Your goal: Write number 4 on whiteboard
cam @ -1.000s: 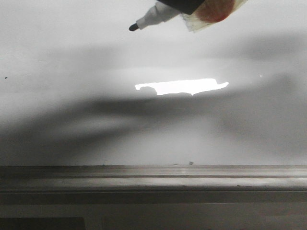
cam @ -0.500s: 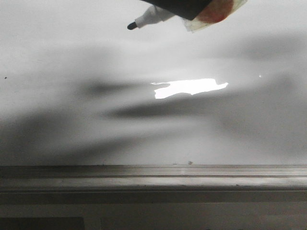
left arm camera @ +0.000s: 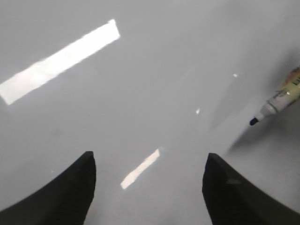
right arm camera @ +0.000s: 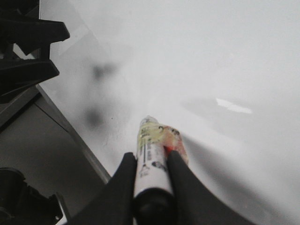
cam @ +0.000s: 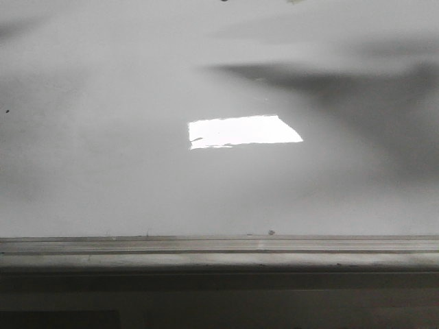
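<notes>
The whiteboard [cam: 137,178] fills the front view, glossy white-grey with a bright rectangular glare. No number 4 shows on it in any view. My right gripper [right arm camera: 150,157] is shut on a white marker [right arm camera: 151,161] with yellow and red tape, held near the board; its tip is hidden there. In the left wrist view the marker [left arm camera: 277,100] enters from the edge, its black tip just off the board [left arm camera: 154,84]. My left gripper [left arm camera: 149,157] is open and empty, facing the board. Neither gripper shows in the front view.
A grey metal ledge [cam: 219,250] runs along the board's lower edge; it also shows in the right wrist view [right arm camera: 70,131]. A tiny dark speck [cam: 7,110] sits at the board's left. Black parts of the left arm [right arm camera: 28,47] stand beside the ledge.
The marker and right gripper have moved up out of the front view. The arm shadows have shifted up and to the right, and the glare now shows as a whole rectangle.
</notes>
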`<action>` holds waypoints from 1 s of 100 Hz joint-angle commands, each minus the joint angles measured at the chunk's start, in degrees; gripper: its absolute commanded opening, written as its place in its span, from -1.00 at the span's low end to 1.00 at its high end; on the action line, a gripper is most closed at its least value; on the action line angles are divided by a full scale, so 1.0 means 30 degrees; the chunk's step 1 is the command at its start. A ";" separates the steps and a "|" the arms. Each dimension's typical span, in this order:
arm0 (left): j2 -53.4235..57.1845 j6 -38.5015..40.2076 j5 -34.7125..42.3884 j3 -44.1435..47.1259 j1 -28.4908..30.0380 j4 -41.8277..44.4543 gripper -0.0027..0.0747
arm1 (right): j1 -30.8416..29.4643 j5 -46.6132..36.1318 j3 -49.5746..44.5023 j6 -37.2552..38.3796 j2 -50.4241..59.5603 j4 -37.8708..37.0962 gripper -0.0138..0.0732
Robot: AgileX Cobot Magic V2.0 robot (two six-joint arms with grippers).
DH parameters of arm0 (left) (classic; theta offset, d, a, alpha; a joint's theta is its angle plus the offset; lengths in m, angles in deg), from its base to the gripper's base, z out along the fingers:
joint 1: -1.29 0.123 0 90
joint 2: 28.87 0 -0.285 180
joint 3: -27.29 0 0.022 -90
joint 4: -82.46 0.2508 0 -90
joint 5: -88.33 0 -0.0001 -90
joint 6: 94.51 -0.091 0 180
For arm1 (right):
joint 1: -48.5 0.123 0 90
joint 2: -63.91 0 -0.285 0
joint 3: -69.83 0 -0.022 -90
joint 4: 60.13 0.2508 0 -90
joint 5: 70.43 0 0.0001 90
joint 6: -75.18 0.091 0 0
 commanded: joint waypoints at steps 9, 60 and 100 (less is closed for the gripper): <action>0.2071 0.0223 0.3591 0.1505 0.0992 -0.1979 0.21 | 0.2251 -0.3460 0.0564 -0.1502 0.0159 0.1779 -0.82; 0.2454 0.0223 0.3996 0.1833 0.0992 -0.1979 0.21 | 0.4691 -0.5224 0.0564 -0.1875 -0.2506 0.1631 -0.82; 0.2454 0.0223 0.4070 0.1833 0.0992 -0.1979 0.21 | 0.4691 -0.6715 0.0526 -0.0574 -0.1985 0.0125 -0.80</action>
